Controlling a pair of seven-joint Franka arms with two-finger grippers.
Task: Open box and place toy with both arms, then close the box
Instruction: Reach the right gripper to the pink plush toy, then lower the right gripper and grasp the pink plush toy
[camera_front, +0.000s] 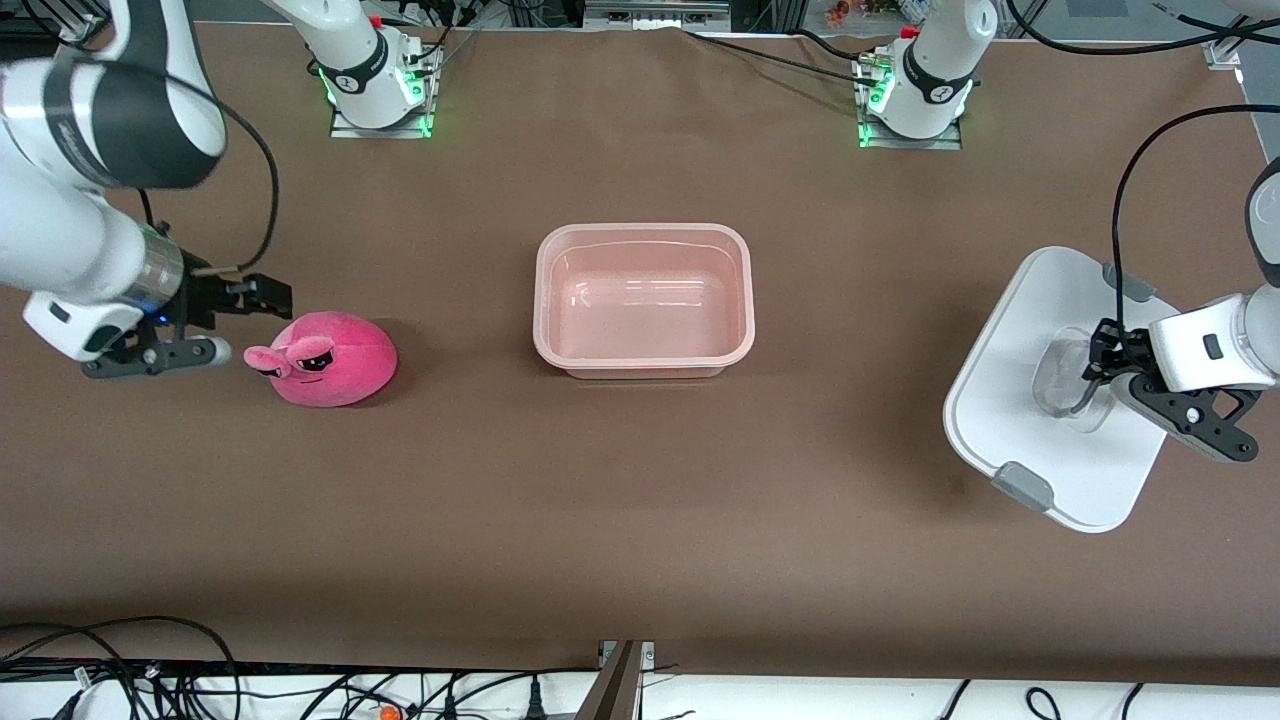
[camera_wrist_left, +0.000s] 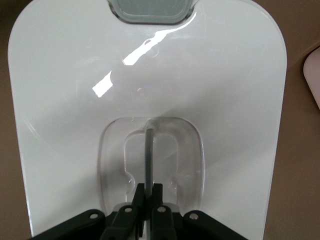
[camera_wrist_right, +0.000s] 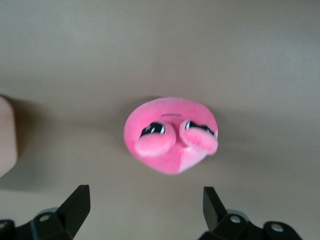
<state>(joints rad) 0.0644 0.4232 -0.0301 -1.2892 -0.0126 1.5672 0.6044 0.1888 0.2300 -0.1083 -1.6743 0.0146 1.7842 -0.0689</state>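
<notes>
Hovering spread at the frame's middle-left edge, the right claw (camera_front: 225, 318) faces the plush toy (camera_front: 330, 358) just beside it on the counter (camera_front: 640, 520); left claw (camera_front: 1100, 362) pinches the lid's handle (camera_front: 1068, 378).

White jointed arms (camera_front: 70, 230) with dark-grey bands, black cables, green-lit bases and black claws.

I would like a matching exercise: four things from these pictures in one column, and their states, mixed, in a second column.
Things:
1. box
2. lid
3. toy
4. right gripper

States:
A. open, beside the toy
B. held by its handle in the shut left gripper
C. open and empty, mid-table
D. lying on the table toward the right arm's end

Pairs: 1-C, 2-B, 3-D, 4-A
</notes>
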